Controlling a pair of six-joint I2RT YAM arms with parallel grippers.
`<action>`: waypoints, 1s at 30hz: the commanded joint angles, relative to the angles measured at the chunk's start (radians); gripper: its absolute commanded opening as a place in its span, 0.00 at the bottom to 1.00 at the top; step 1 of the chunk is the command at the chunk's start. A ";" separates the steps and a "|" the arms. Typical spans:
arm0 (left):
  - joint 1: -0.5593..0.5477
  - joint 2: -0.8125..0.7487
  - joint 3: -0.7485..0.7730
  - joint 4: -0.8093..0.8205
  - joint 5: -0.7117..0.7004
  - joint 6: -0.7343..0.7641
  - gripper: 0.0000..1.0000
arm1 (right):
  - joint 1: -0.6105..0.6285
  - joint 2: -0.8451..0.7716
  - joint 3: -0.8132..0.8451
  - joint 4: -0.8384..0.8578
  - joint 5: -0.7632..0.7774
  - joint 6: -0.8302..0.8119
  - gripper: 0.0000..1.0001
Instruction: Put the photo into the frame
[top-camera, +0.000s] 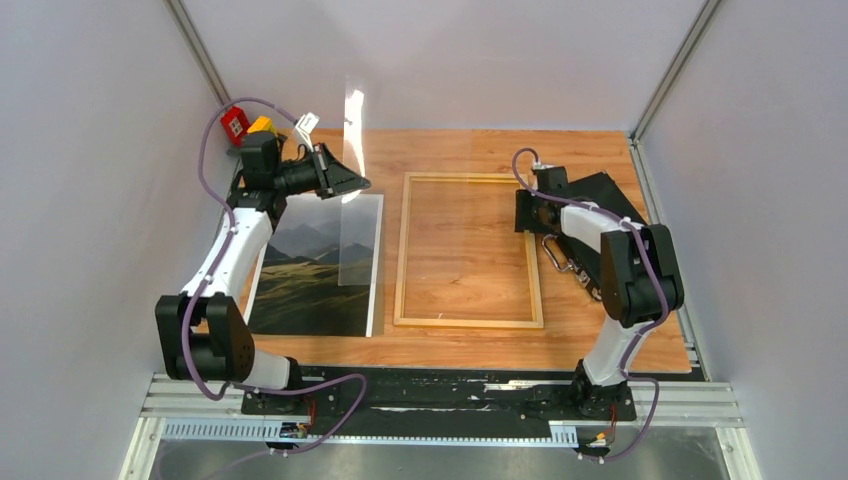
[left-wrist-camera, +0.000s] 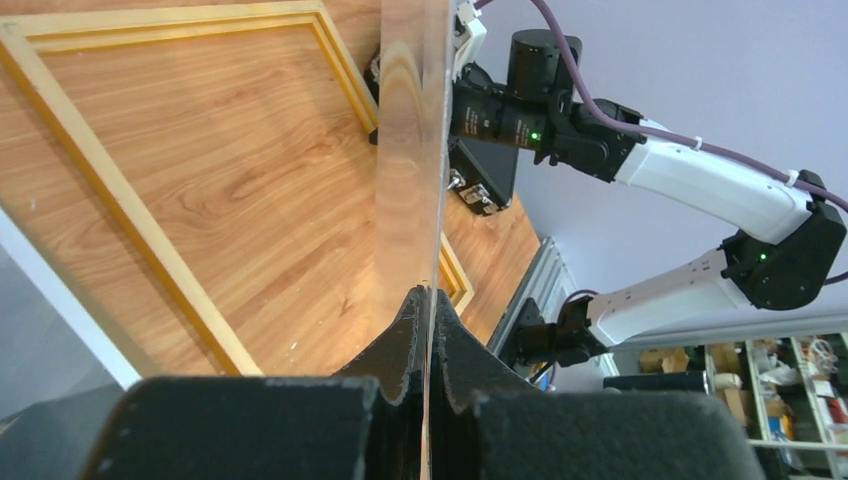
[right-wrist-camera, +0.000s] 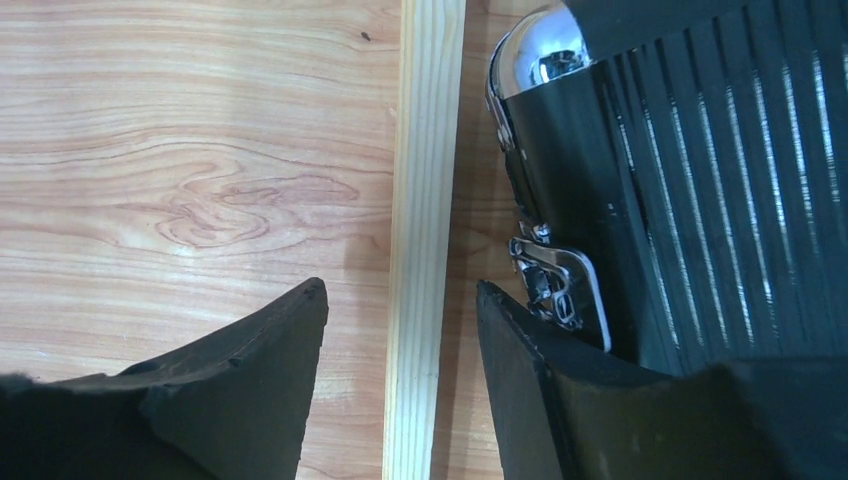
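Note:
The photo lies face up on the table at the left, mountains showing. The frame lies flat in the middle with bare table showing through it. My left gripper is shut on a clear pane and holds it upright on edge above the photo's right side. The left wrist view shows the pane edge-on between my closed fingers, with the frame beyond my left gripper. My right gripper is open, its fingers either side of the frame's right rail, not touching it.
A black case with metal handles lies right of the frame, close to my right gripper; it also shows in the right wrist view. Red and yellow items sit at the back left. Grey walls enclose the table.

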 joint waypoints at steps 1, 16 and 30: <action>-0.030 0.040 -0.002 0.170 0.028 -0.089 0.00 | -0.011 -0.082 0.008 -0.006 0.052 -0.036 0.60; -0.050 0.139 -0.091 0.480 0.059 -0.336 0.00 | -0.072 -0.188 0.003 -0.011 -0.160 -0.071 0.61; -0.130 0.251 -0.139 0.641 0.032 -0.556 0.00 | -0.096 -0.265 -0.095 -0.016 -0.370 -0.096 0.56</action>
